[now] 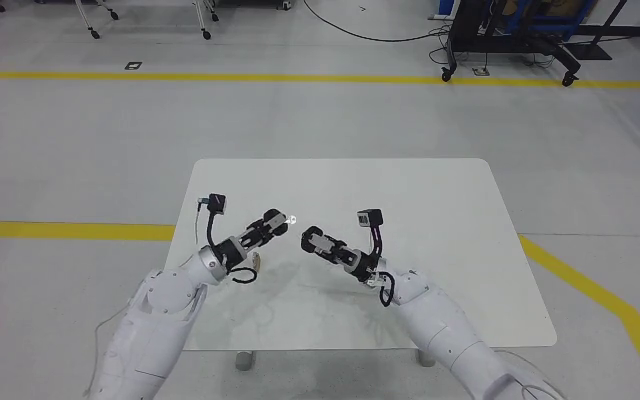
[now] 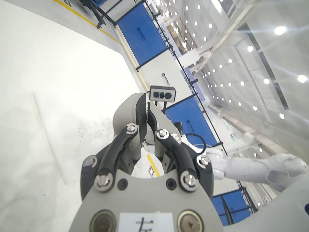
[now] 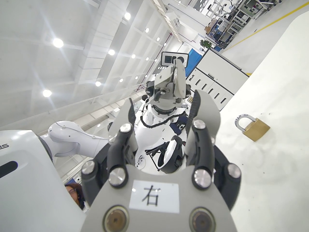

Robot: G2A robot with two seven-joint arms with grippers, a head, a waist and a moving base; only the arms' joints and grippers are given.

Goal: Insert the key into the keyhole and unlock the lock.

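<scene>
The left gripper is up in the air above the table, over the part a bit toward the left edge. Its fingers are pressed together on the key. The key sticks out past the fingertips, in line with the gripper. Its long side runs toward the far right corner of the table and up, not down at the tabletop. I cannot tell which end of the key is the one poking out. The right gripper hangs just beside it, tip facing tip. Its fingers are wide apart and there is nothing between them. I think the key is held up like this so the free gripper can go and get the lock, or take a better hold of the key. The padlock is made of brass. It stands upright on the table, lower than both grippers and off to one side, and nothing touches it. Its silver loop is pushed shut into the body. The keyhole should be at the end away from the loop, but I cannot see it. So the key is not lined up with the lock yet.
</scene>
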